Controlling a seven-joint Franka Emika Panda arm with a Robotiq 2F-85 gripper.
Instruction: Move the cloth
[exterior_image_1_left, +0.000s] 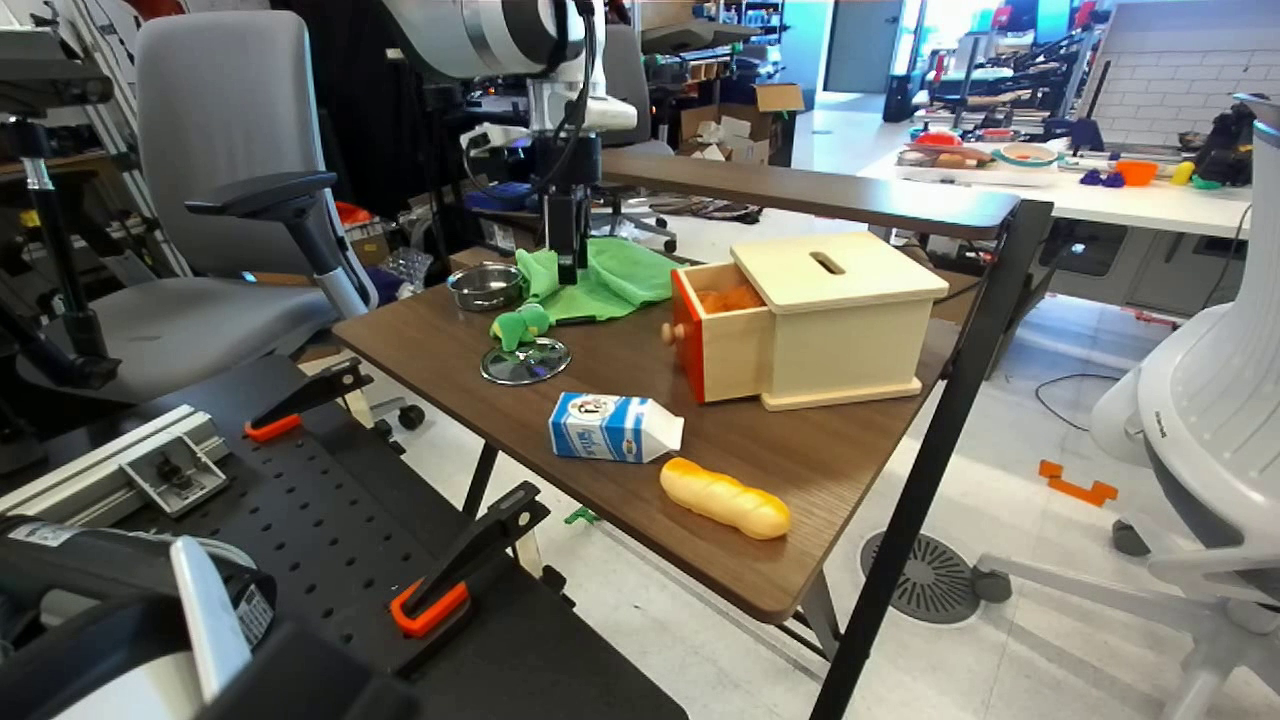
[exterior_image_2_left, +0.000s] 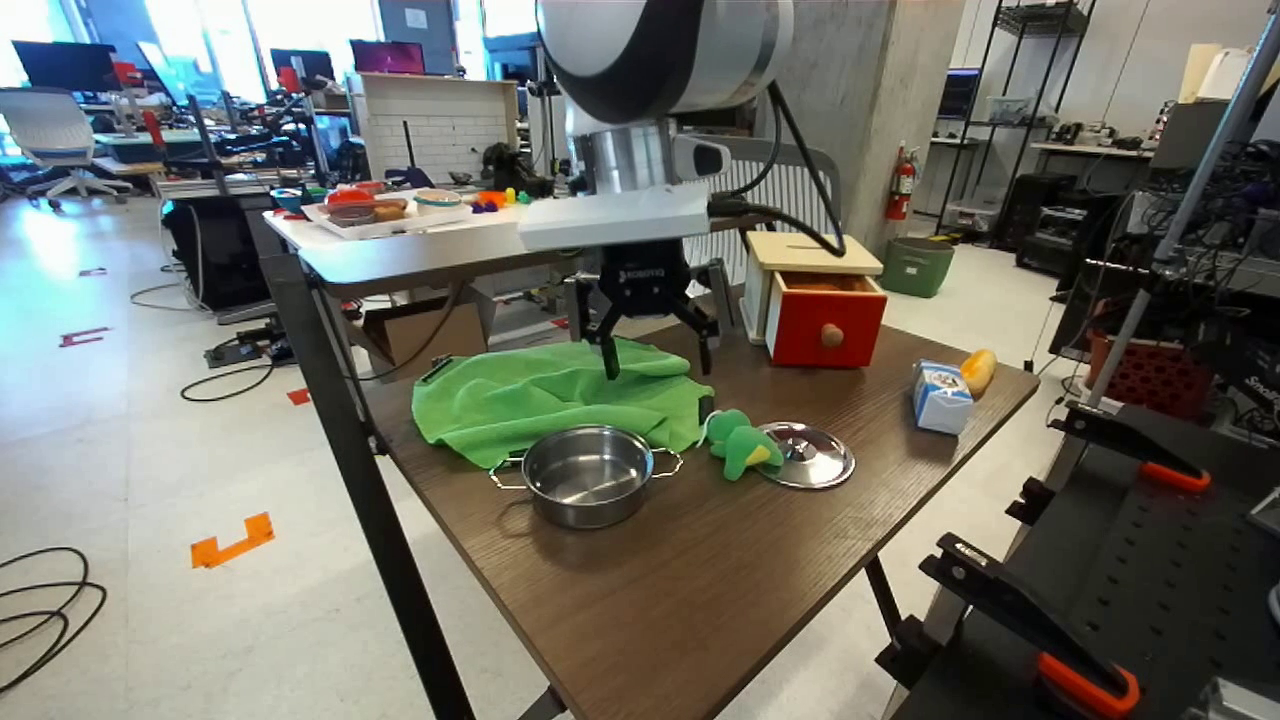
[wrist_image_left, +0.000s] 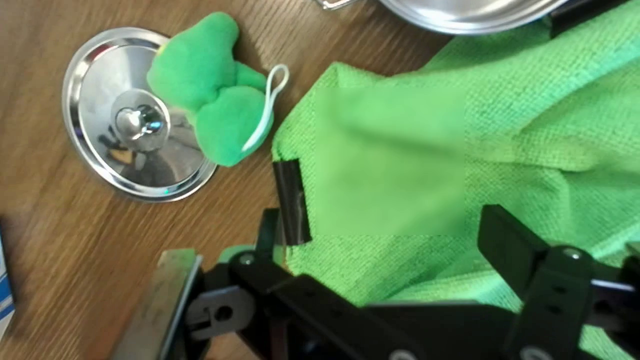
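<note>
The green cloth (exterior_image_1_left: 628, 282) lies crumpled on the brown table in both exterior views (exterior_image_2_left: 550, 392), with a black strip on its edge. It fills much of the wrist view (wrist_image_left: 390, 165). My gripper (exterior_image_2_left: 658, 368) points down over the cloth, its fingers spread with nothing between them. In the wrist view the gripper (wrist_image_left: 380, 217) has one finger beside the black strip and the other over the folds. The gripper also shows edge-on in an exterior view (exterior_image_1_left: 567, 272). The fingertips appear above the cloth; the exact gap is hard to tell.
A steel pot (exterior_image_2_left: 588, 480) stands against the cloth's edge. A green plush toy (wrist_image_left: 210, 90) leans on a steel lid (wrist_image_left: 135, 125) beside it. A wooden box (exterior_image_1_left: 840, 320) with an open red-fronted drawer, a milk carton (exterior_image_1_left: 610, 428) and a bread roll (exterior_image_1_left: 725, 498) are on the table.
</note>
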